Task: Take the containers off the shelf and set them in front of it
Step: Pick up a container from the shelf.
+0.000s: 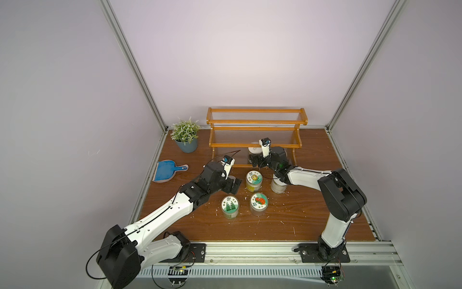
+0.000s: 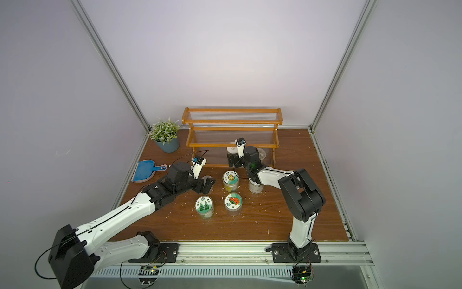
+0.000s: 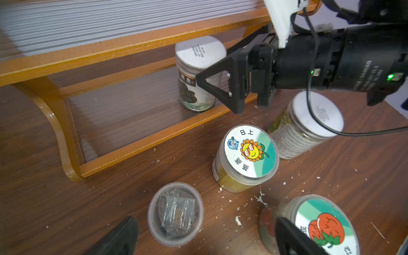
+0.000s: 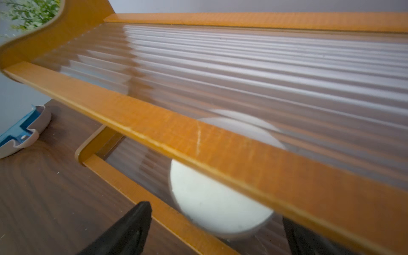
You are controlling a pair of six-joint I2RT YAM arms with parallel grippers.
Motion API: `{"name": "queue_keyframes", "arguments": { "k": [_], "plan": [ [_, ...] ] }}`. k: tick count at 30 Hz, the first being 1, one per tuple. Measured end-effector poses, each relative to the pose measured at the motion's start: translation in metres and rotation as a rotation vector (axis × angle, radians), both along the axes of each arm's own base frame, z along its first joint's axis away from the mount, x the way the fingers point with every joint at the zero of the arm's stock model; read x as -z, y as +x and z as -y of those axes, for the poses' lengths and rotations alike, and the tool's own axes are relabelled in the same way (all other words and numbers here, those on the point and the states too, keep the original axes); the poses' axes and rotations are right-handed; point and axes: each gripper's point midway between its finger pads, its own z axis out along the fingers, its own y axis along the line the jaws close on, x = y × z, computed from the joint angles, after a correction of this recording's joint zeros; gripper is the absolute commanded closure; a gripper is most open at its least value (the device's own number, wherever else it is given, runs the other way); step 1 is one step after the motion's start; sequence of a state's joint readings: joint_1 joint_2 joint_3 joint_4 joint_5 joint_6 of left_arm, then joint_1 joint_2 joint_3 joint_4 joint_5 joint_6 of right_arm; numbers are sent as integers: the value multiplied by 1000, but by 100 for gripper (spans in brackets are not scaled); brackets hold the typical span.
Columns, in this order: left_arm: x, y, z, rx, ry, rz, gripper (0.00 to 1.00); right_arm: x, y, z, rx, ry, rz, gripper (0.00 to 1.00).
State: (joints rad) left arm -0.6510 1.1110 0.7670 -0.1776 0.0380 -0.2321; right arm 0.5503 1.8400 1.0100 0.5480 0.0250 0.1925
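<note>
1. Nearest the front edge of the table (image 1: 287, 225), the green-picture jar (image 1: 230, 204) and the orange-picture jar (image 1: 259, 200) stand upright, a little apart. Both are off the shelf, so I count them done.
2. One row back stand the sunflower jar (image 1: 254, 177) and, near its right, the plain white-lidded jar (image 1: 278, 186), partly under my right forearm. Both are down on the table too.
3. Left of the sunflower jar, the low clear tub (image 3: 175, 213) sits on the table. My left gripper (image 2: 207, 185) hangs over it, jaws released and spread to either side, gripping nothing. No finger touches it.
4. The shelf (image 1: 232, 144) runs along the table's back edge. On its bottom tier, near the middle, stands the labelled jar (image 3: 199, 72) with a white lid. My right gripper (image 4: 214, 213) reaches in under the middle tier's front rail, jaws wide apart with a finger on each side of that jar, not yet clenched. Taking this jar is the step in hand.
5. As I judge it, the next move calls for closing on the jar's body and lifting only enough to clear the low front rail without striking the rail above. Then I would draw it out to a free patch clear of the jars already standing there.
6. Behind my right wrist, a top view shows what looks like a second clear tub (image 2: 261, 153) on the same tier. The upper two tiers are bare.
7. Toward the far left corner, the plant pot (image 1: 187, 145) and the blue dustpan (image 1: 166, 172) are not mine to move.
</note>
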Motion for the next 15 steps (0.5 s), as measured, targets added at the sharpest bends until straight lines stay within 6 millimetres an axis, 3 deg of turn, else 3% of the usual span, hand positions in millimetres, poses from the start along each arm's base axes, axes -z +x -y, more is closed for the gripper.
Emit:
{"name": "queue_keyframes", "arguments": {
  "k": [15],
  "plan": [
    [-4,-2,-1,0,-6,8,0,7,30,-6,53,-4,41,1]
  ]
}}
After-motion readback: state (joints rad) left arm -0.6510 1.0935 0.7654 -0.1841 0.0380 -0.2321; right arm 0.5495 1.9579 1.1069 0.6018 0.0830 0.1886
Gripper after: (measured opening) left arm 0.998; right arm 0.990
